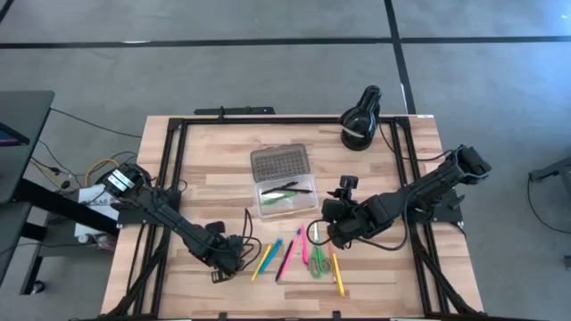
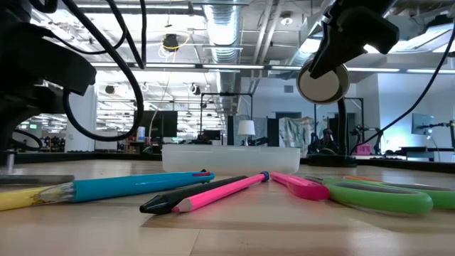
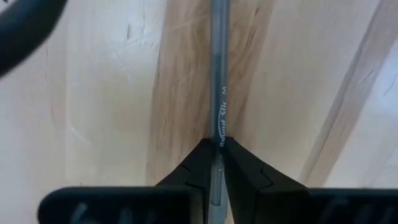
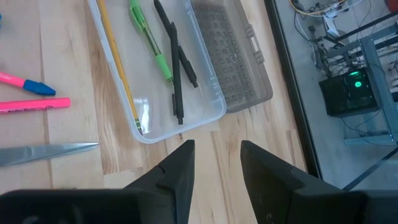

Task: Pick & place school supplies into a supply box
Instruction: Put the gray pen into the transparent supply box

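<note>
The left hand sits low on the desk, clenched on a grey pen that lies flat on the wood. The right hand hovers released near the box, nothing between its fingers. The box stands mid-desk with its dotted lid folded back; inside lie a yellow pencil, a green pen and dark pens. More pens and the scissors lie on the desk between the two hands.
</note>
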Motion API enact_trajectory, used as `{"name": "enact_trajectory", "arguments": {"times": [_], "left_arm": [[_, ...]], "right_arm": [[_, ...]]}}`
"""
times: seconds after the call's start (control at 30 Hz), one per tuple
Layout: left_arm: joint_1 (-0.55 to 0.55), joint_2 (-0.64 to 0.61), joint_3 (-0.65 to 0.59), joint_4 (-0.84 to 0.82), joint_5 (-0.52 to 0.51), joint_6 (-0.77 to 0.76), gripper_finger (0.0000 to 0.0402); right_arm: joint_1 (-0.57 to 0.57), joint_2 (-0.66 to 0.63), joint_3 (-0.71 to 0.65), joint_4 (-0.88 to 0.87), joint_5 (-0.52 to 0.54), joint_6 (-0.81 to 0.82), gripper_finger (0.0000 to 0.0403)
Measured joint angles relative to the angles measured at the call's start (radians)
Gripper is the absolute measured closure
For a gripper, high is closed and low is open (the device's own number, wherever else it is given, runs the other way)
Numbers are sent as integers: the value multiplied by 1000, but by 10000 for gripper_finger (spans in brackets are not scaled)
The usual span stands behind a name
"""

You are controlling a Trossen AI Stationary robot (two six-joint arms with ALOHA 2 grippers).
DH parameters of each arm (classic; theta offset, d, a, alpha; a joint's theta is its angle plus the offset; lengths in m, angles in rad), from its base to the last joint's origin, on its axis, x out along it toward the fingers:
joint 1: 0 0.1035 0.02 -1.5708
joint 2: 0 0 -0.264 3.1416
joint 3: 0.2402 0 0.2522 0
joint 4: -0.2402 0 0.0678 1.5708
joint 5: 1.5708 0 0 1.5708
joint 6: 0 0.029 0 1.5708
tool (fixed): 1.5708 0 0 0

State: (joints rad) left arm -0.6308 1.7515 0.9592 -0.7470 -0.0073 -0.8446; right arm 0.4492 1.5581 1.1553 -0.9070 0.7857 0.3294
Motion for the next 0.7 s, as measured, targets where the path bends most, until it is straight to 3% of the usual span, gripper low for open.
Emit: {"name": "enact_trajectory", "arguments": {"times": [0.47, 0.7], "left_arm": [[0, 1, 14, -11, -43, 65, 388], [6, 7, 98, -66, -172, 131, 389]], "right_arm": [[0, 0, 0, 0, 0, 0, 278], [2, 0, 0, -4, 0, 0, 278]]}}
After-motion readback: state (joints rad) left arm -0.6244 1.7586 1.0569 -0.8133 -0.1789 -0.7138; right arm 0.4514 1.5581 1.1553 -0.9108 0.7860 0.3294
